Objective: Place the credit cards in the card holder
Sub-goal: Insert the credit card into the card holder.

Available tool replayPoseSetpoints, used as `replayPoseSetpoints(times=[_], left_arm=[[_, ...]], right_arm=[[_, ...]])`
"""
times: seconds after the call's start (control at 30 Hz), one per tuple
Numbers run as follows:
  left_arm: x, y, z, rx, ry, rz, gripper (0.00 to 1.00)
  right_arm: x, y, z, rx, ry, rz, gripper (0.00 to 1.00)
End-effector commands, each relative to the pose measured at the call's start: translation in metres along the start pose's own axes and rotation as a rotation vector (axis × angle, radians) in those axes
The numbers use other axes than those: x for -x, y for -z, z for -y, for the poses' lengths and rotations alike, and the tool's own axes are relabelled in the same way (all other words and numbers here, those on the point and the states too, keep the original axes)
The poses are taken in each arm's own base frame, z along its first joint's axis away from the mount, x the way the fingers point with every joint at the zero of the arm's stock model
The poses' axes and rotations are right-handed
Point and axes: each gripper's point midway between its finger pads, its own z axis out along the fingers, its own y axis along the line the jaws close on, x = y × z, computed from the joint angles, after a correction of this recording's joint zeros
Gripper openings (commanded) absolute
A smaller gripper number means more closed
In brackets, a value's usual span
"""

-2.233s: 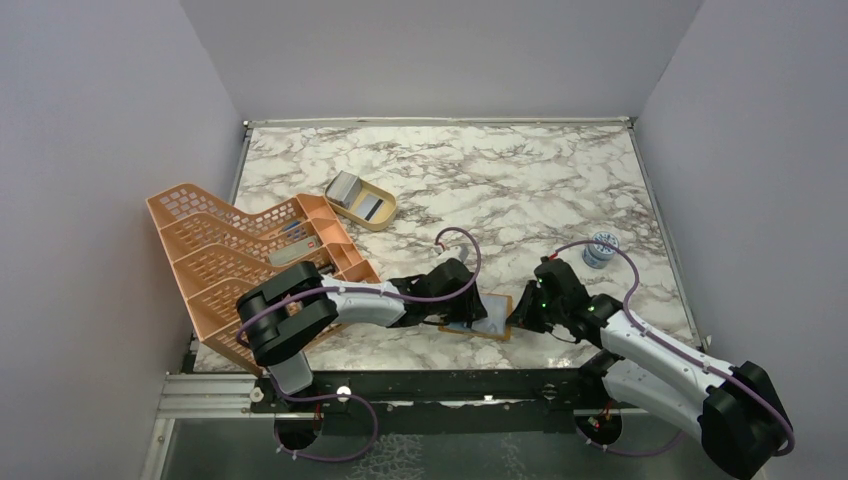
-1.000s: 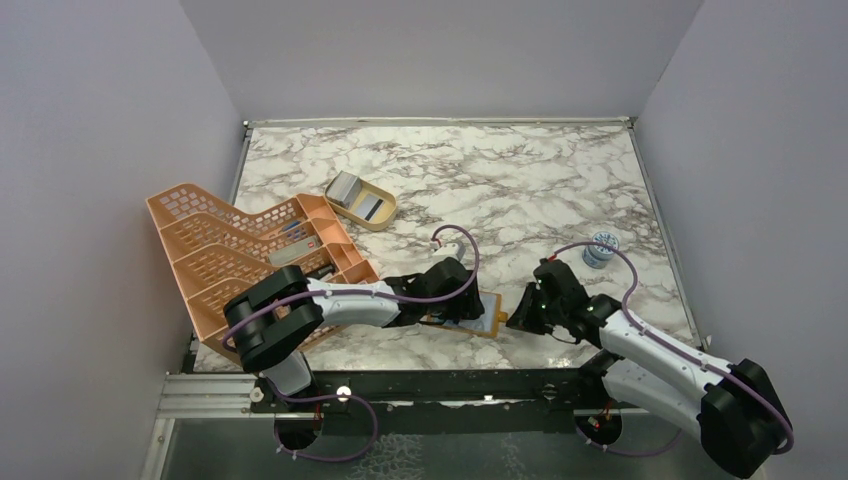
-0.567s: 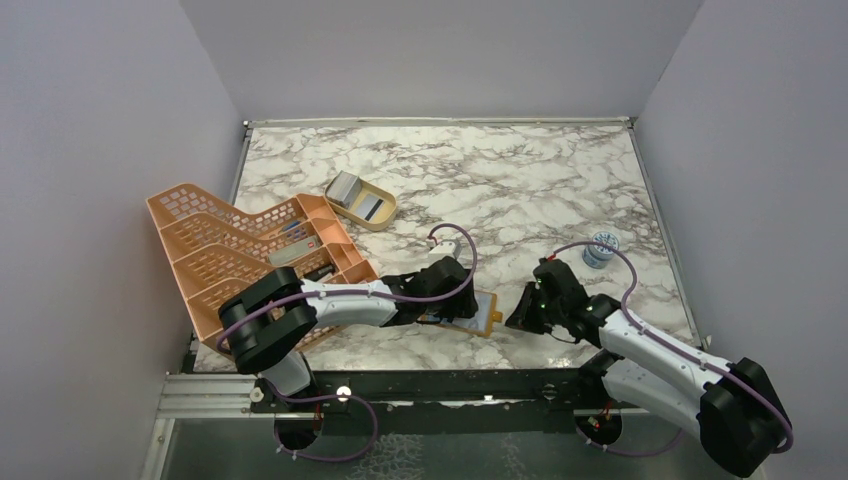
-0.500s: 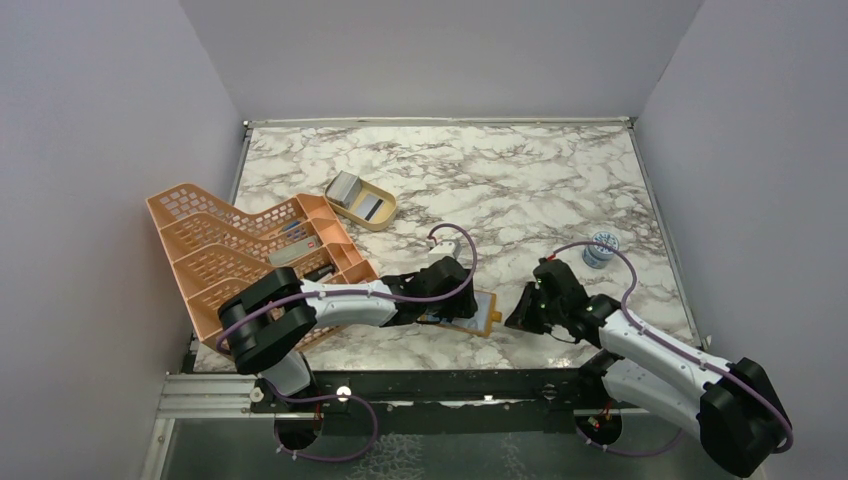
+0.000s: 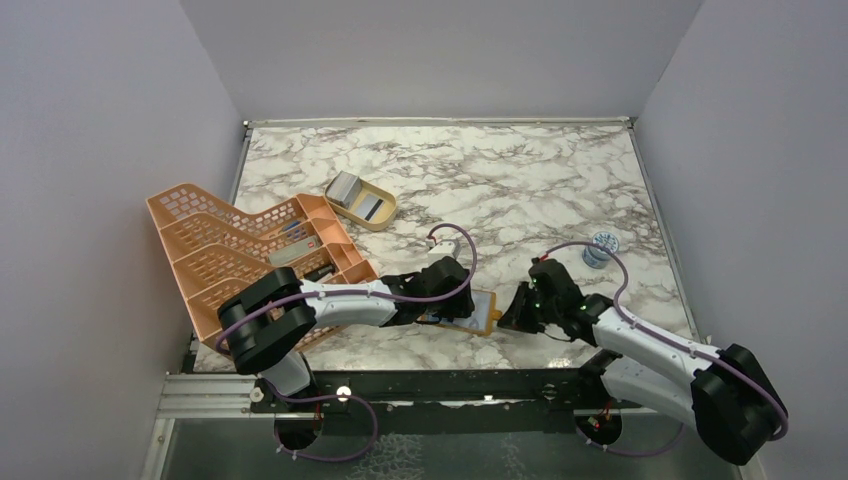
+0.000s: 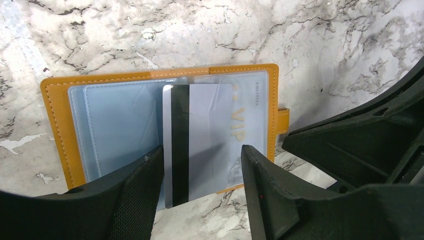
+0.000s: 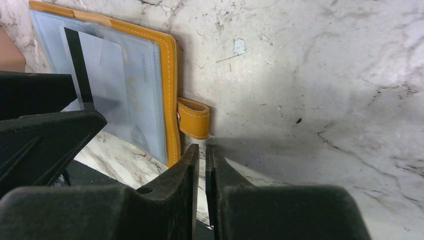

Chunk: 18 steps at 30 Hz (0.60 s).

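STEP: seating striped credit card [image 6: 197, 140] in open card holder [image 6: 55, 130], card partly in its clear pocket | left pincer [image 6: 200, 150]: half-spread astride card, grip unclear | right pincer [image 7: 201, 147]: nearly closed, empty, just beside holder's snap tab [image 7: 194, 119] | NEXT: likely push card fully home, holder braced flat on tabletop [image 7: 300, 75]

The left gripper [image 6: 200, 160] sits over the wallet [image 6: 55, 125]; the right gripper [image 7: 201, 150] blocks its right edge. The rack [image 5: 250, 255] walls the left. The far table [image 5: 520, 170] is open room.

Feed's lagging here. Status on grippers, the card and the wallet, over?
Left gripper open, straddling silvery black-striped card. Card part-way into clear pocket of open mustard-orange folding wallet. Right gripper shut, empty, by the snap tab. Nothing blocking.
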Motion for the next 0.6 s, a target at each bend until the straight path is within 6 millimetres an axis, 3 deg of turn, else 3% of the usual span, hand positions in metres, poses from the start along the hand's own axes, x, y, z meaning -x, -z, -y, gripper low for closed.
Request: replayPoseSetpoints(times=[0.0,0.57], left_arm=[[0.002,-0.003,0.009,-0.026,0.01,-0.001,0.58],[-0.007,-0.011,0.019,-0.059,0.046,-0.036,0.56]], right_arm=[[0.004,-0.004,-0.015,0.058,-0.001,0.005,0.11],[-0.009,-0.018,-0.02,0.06,0.006,-0.028,0.09]])
